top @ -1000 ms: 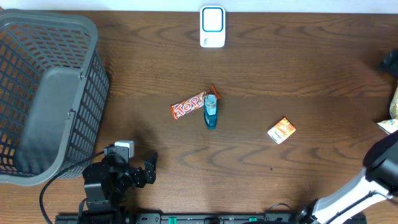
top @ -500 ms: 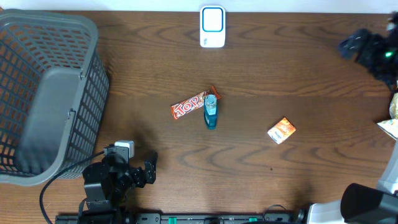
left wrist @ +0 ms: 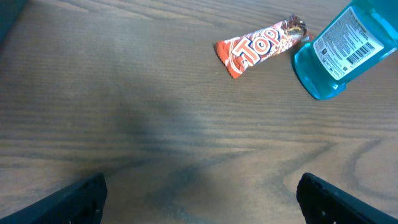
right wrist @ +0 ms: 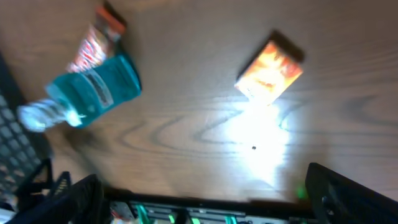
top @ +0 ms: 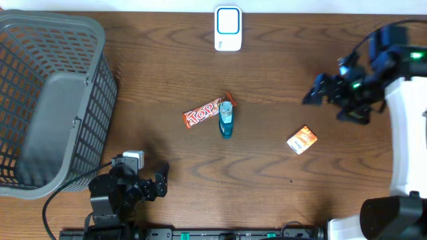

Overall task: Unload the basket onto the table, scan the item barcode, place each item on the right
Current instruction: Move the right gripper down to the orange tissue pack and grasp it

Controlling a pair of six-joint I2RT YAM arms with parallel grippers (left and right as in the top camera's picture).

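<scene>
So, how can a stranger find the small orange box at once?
Start at the grey basket on the left of the table and cross past the blue bottle in the middle. The orange box lies alone farther right, the only small flat carton.

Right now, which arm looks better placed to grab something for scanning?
Probably the right. The right gripper, open, hangs close to the orange box, while the left gripper, also open, sits back at the near edge of the table, nearer to the candy bar and blue bottle.

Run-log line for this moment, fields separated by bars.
left fingers: open, empty | right fingers: open, empty | blue bottle: standing, touching candy bar | scanner: untouched
</scene>
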